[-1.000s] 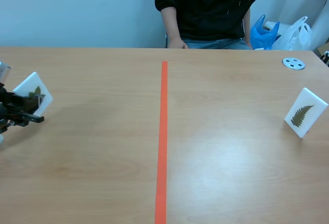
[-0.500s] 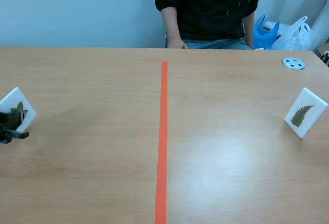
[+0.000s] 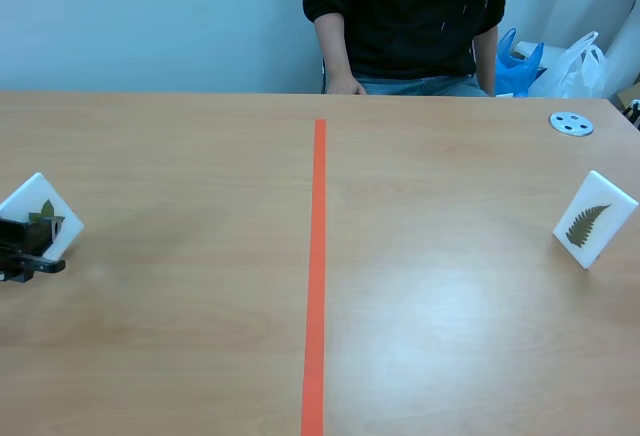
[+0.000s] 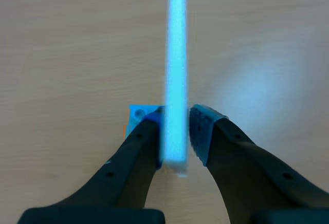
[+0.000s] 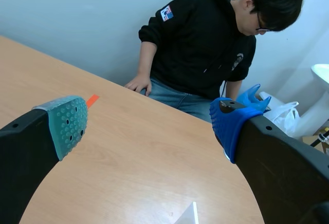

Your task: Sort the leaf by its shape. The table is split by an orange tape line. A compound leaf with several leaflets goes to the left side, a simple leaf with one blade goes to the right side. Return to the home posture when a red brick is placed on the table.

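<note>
The left claw (image 4: 177, 118) is closed down to the thickness of a white leaf card (image 4: 176, 54), with a pad on each face. The card stands upright and edge-on between them. A small blue block (image 4: 139, 115) sits just beside one finger. In the scene view this card is at 9 o'clock on the table (image 3: 200, 356), well clear of the orange tape line (image 3: 316, 256), and the claw half hides its leaf. The right claw (image 5: 148, 126) is spread wide and holds nothing. A fern card (image 3: 594, 219) stands at 3 o'clock and a white disc (image 3: 571, 124) lies at 2 o'clock. A person (image 3: 405, 16) sits at 12 o'clock.
</note>
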`<move>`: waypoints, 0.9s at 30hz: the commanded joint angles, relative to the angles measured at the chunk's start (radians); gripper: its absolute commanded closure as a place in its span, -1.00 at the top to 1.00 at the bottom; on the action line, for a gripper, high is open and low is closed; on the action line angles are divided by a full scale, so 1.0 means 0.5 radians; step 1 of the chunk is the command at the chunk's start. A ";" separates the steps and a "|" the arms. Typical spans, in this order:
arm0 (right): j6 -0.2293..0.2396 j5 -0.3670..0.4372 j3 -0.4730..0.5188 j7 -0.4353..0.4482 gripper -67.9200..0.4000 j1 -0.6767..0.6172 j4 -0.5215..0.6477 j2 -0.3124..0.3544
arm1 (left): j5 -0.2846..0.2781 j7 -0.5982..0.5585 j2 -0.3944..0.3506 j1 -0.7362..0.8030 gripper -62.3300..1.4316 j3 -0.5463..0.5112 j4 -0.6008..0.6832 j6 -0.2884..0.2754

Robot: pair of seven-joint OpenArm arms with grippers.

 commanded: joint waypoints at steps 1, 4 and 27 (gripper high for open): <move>-0.014 0.008 0.004 0.022 0.44 -0.004 0.002 0.026 | 0.024 -0.036 -0.022 -0.034 -0.14 -0.007 0.046 0.002; -0.014 0.008 0.004 0.022 0.44 -0.004 0.002 0.026 | 0.031 -0.034 -0.022 -0.034 0.39 -0.007 0.046 0.001; -0.014 0.008 0.004 0.021 0.44 -0.004 0.002 0.027 | 0.014 0.146 -0.114 0.336 1.00 -0.099 0.892 -0.019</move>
